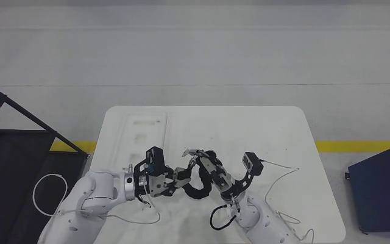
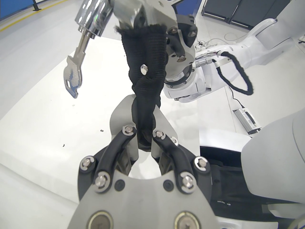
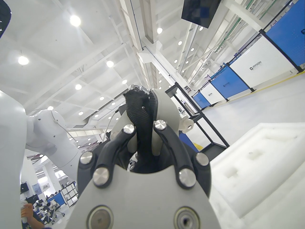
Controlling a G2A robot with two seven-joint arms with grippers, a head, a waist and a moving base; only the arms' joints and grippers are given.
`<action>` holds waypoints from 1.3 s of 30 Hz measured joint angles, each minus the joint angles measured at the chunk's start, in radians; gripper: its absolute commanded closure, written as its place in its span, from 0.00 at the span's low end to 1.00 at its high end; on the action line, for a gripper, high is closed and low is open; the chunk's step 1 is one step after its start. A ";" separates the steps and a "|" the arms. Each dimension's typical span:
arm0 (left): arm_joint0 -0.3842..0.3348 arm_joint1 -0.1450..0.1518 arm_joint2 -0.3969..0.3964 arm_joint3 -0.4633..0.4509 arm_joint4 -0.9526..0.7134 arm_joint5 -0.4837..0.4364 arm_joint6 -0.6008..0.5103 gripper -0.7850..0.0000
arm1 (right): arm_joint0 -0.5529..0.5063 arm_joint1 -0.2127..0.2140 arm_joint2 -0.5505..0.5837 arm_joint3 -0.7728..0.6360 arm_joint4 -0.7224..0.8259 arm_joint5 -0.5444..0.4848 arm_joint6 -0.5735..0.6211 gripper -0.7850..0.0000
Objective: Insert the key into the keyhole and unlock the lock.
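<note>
The lock is a chain in a black fabric sleeve with a chrome lock body at one end. A silver key sticks out of the body's keyhole, its head hanging free above the table. My left gripper is shut on the sleeve lower down. My right gripper is shut on the sleeve's upper end, just beside the lock body. From above, the left gripper and right gripper face each other over the table's front middle, with the sleeve looping between them and the lock body held up.
A white foam tray with cut-out recesses lies at the table's back left, also seen as the foam tray past the right gripper. The white table is bare to the right. Thin cables trail near the right arm.
</note>
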 measured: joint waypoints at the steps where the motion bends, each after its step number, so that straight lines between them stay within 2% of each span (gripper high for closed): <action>1: 0.002 0.001 -0.002 -0.003 -0.001 -0.003 0.002 1.00 | -0.003 -0.001 0.006 0.001 -0.002 0.004 -0.002 1.00; 15: 0.061 0.020 -0.073 -0.065 0.001 -0.051 0.046 1.00 | -0.032 -0.007 0.108 0.033 -0.026 0.059 -0.027 1.00; 20: 0.095 0.026 -0.114 -0.053 0.025 -0.014 0.046 1.00 | -0.037 0.004 0.175 0.043 -0.099 0.100 0.006 1.00; 26: 0.092 0.034 -0.119 0.020 -0.098 0.074 -0.024 1.00 | -0.075 0.023 0.270 0.015 -0.162 0.136 0.065 1.00; 29: 0.064 0.041 -0.081 0.056 -0.196 0.105 -0.151 1.00 | -0.098 0.033 0.311 -0.006 -0.168 0.154 0.108 1.00; 33: -0.032 0.044 0.006 0.130 -0.357 0.187 -0.333 1.00 | -0.124 0.044 0.364 -0.035 -0.200 0.205 0.166 1.00; 39: -0.153 0.039 0.092 0.213 -0.455 0.236 -0.421 1.00 | -0.164 0.052 0.424 -0.037 -0.144 0.229 0.176 1.00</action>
